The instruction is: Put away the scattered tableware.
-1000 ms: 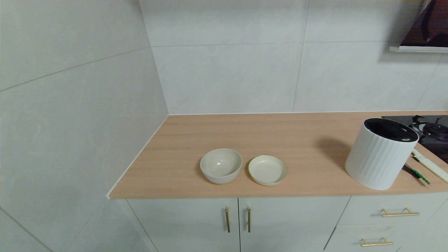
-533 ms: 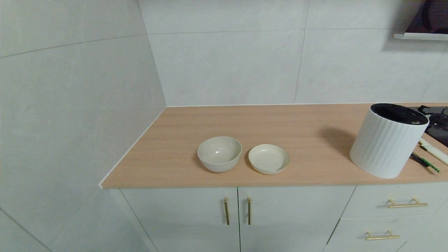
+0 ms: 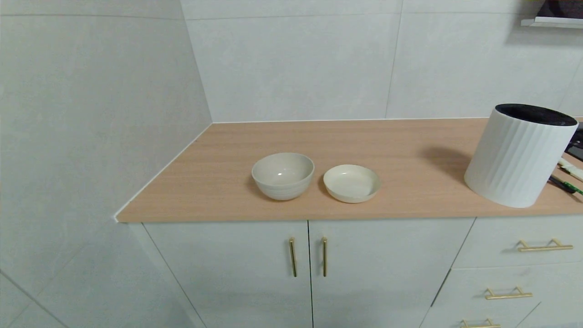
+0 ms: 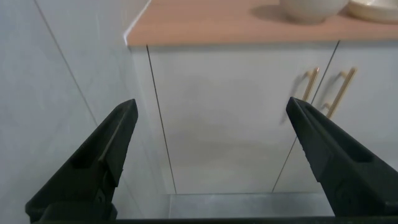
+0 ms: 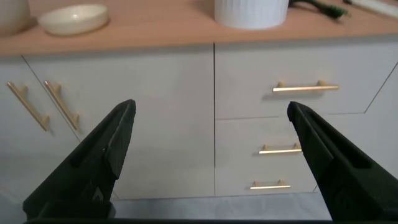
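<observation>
A deep cream bowl point(image 3: 283, 175) and a shallow cream dish point(image 3: 351, 183) sit side by side near the front edge of the wooden counter point(image 3: 396, 146). Chopsticks and a utensil point(image 3: 567, 178) lie at the counter's right edge. My left gripper point(image 4: 211, 124) is open, low in front of the white cabinet doors, below the bowl point(image 4: 311, 9). My right gripper point(image 5: 211, 124) is open too, facing the drawers, with the dish point(image 5: 73, 18) up on the counter beyond it.
A tall white ribbed holder point(image 3: 519, 156) with a black top stands at the right of the counter. Below are double doors with gold handles point(image 3: 308, 256) and drawers point(image 3: 544, 246). A tiled wall closes off the left side and the back.
The whole head view has shifted: counter and dishes sit higher in the picture and more cabinet front shows. The bowl, dish and holder keep their places on the counter.
</observation>
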`<state>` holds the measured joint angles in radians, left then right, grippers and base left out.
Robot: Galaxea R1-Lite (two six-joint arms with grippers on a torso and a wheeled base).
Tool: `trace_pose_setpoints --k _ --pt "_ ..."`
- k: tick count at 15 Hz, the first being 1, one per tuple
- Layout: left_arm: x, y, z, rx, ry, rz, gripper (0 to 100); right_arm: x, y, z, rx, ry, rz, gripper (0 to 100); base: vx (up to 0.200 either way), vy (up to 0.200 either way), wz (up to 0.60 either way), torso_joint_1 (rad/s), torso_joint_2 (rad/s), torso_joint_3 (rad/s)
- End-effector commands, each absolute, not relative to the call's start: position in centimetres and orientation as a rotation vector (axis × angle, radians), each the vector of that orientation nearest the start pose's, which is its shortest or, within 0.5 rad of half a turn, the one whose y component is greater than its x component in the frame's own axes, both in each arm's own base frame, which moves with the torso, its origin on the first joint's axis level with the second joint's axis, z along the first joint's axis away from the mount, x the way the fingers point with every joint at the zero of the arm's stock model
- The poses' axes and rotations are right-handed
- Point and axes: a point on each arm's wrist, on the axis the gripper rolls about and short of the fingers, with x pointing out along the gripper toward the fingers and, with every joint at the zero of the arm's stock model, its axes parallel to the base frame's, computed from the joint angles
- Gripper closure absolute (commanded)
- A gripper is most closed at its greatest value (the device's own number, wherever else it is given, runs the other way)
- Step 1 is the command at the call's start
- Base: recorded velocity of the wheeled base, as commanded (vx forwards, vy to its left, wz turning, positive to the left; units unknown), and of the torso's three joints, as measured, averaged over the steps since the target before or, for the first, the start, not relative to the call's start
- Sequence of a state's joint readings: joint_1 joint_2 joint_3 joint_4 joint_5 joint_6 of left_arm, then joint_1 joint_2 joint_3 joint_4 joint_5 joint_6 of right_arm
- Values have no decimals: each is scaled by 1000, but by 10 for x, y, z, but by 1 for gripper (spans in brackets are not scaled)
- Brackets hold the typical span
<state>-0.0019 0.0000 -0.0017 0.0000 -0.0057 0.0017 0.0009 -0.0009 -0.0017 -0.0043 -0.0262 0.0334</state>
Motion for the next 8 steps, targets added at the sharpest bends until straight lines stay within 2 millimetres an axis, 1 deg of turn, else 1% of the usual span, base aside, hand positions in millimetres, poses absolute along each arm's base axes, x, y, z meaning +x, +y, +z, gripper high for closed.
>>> trace_pose_setpoints --k 1,8 --pt "-23 0 76 2 -2 -8 0 -23 -1 76 34 -7 -24 0 0 0 0 -217 496 290" --pt "-23 0 76 2 -2 -8 0 -23 -1 76 34 -7 -24 0 0 0 0 -193 484 290"
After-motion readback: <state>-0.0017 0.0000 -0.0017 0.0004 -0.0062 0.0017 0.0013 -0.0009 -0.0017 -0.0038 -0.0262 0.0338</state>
